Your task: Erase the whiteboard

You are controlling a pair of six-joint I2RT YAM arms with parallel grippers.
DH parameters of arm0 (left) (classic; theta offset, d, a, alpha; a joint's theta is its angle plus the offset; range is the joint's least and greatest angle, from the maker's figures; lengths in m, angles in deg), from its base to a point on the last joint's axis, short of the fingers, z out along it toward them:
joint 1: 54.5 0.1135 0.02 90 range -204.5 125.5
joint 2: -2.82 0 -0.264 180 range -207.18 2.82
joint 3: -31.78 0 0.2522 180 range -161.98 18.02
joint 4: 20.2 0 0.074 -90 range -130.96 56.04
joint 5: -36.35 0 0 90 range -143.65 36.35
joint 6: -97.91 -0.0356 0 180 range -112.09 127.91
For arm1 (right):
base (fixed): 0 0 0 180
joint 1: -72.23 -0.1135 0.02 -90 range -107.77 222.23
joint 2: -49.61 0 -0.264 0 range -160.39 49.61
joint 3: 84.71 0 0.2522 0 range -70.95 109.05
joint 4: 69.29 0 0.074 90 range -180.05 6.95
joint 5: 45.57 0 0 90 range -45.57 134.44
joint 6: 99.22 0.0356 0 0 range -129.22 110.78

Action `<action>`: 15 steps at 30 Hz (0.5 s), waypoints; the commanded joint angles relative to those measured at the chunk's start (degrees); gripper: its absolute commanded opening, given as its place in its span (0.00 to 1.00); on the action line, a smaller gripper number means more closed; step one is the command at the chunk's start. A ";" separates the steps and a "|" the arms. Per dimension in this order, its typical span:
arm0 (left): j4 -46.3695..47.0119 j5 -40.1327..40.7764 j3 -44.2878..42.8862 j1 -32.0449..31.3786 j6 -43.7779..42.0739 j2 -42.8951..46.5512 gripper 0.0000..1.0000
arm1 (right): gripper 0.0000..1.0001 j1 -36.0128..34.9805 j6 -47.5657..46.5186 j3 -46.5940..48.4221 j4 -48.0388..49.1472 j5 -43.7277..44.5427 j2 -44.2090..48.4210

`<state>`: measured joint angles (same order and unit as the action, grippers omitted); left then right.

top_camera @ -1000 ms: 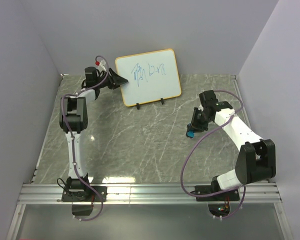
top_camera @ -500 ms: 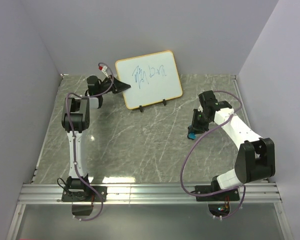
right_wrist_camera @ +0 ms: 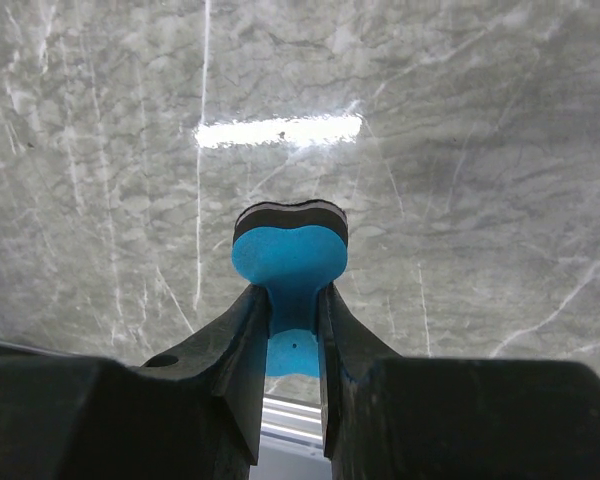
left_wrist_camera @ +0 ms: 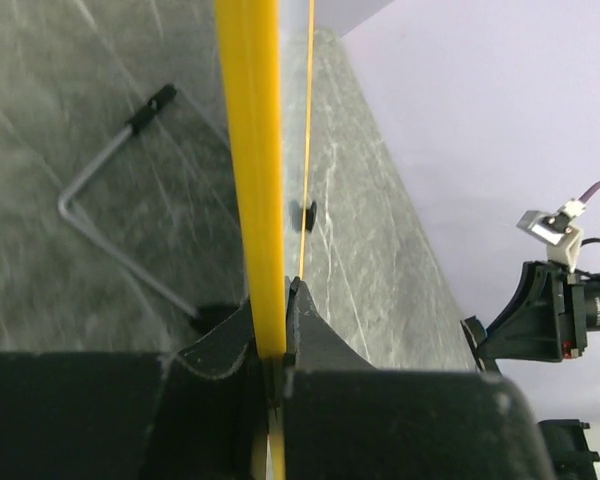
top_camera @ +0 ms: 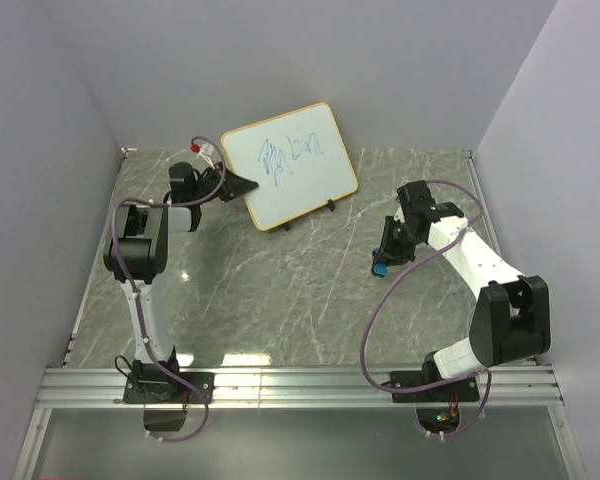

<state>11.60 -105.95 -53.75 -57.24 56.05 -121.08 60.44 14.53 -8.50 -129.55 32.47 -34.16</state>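
The whiteboard (top_camera: 292,168), white with a yellow-orange frame and blue scribbles, is held tilted above the back of the table. My left gripper (top_camera: 248,184) is shut on its left edge; in the left wrist view the yellow frame (left_wrist_camera: 250,170) runs up from between my left gripper's (left_wrist_camera: 275,325) fingers. My right gripper (top_camera: 382,262) is shut on a small blue eraser (top_camera: 380,268) and holds it over the table at the right, apart from the board. In the right wrist view the eraser (right_wrist_camera: 290,255) is pinched at its waist in my right gripper (right_wrist_camera: 292,305).
The table is grey marble (top_camera: 280,290) with walls on three sides. A metal rail (top_camera: 300,385) runs along the near edge. One of the board's wire feet (left_wrist_camera: 110,230) shows in the left wrist view, above the table.
My left gripper has swung the whiteboard, tilting it counter-clockwise and shifting it left. The right gripper with the eraser has barely moved.
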 commanded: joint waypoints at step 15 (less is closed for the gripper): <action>-10.23 -1.50 26.06 -15.88 -9.12 15.43 0.00 | 0.00 -0.07 -0.46 -5.49 5.19 -3.85 7.02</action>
<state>15.27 -95.98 -31.21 -64.45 51.00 -106.56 60.44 14.51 -12.89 -125.62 29.30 -31.29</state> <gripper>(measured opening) 0.087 0.274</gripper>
